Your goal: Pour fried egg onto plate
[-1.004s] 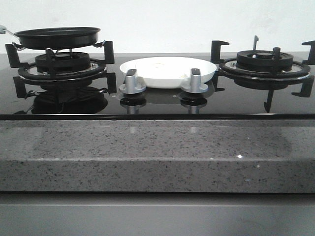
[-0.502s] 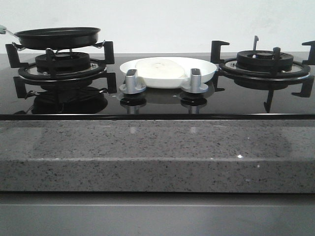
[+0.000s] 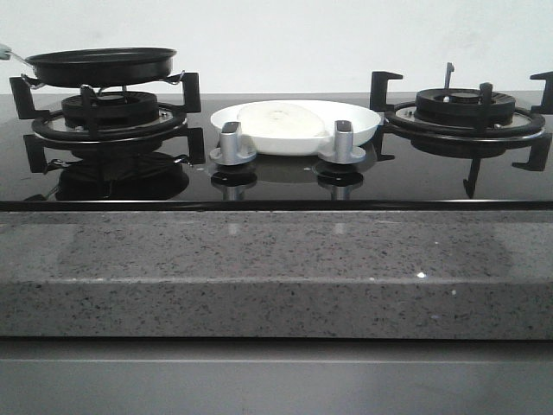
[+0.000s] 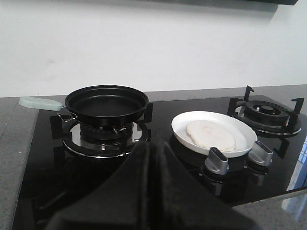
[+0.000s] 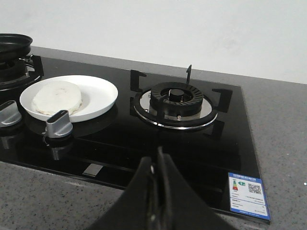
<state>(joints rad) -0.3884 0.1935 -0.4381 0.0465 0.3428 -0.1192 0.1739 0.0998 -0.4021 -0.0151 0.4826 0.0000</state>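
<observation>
Egg (image 4: pixel 211 135) lies flat on the left part of the plate (image 4: pixel 240 127), between the two burners, behind the knobs (image 3: pixel 232 143); a second ago it lay less clearly settled there. Both arms hang back near the worktop (image 3: pixel 276 268), left fingers (image 4: pixel 149 184) and right fingers (image 5: pixel 157 191) clenched on nothing. Farther left, the pan (image 4: pixel 106 102) sits empty on its burner; the pour looks done

Blue-edged sticker (image 5: pixel 249 193) on the glass cooktop (image 5: pixel 201 143) corner, QR code on it (print too small to read)
</observation>
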